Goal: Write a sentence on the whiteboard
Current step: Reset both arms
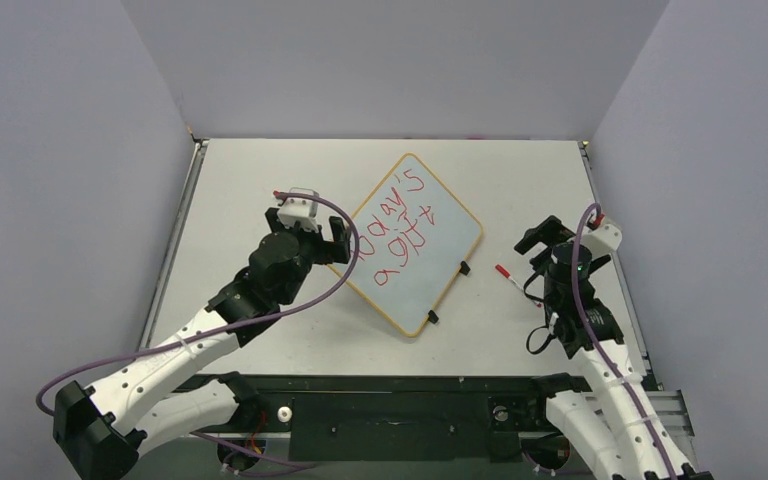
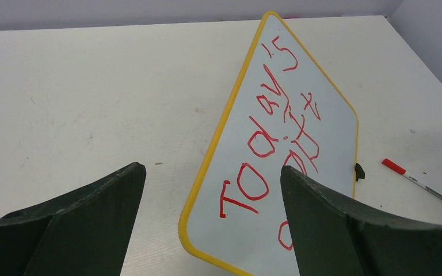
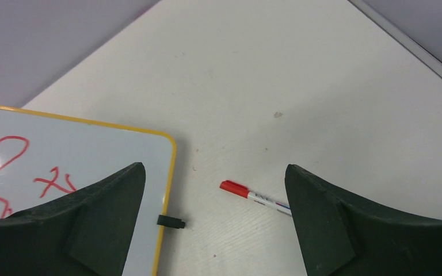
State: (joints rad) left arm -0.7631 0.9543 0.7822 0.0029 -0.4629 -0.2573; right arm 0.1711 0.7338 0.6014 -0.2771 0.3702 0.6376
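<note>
Both hands are empty and spread wide. The left hand (image 2: 213, 169) hangs high over the left corner of the whiteboard (image 1: 430, 262), whose yellow frame runs up between its fingers. No finger touches the frame. The right hand (image 3: 214, 169) holds nothing. The pen (image 3: 256, 196) lies flat on the counter (image 1: 250, 180) just ahead of it, between its fingers in the wrist view, with the red cap pointing toward the board.

The board lies flat and skewed, ahead of the left hand and off to the left of the right hand. The sentence (image 2: 270, 123) stands on it in red, two lines reading "Today's a gift". One black clip (image 3: 171, 221) sits at the board's edge near the right hand's left finger.

By the look of it the writing step is finished and the pen is down, so the task seems close to complete. If anything remains, it is probably to draw both arms back. The left hand is already high enough not to nudge the board or smear the letters.

The counter is pale, matte and lightly scuffed, with a few small specks. Plain grey-lilac walls close it in on three sides.
</note>
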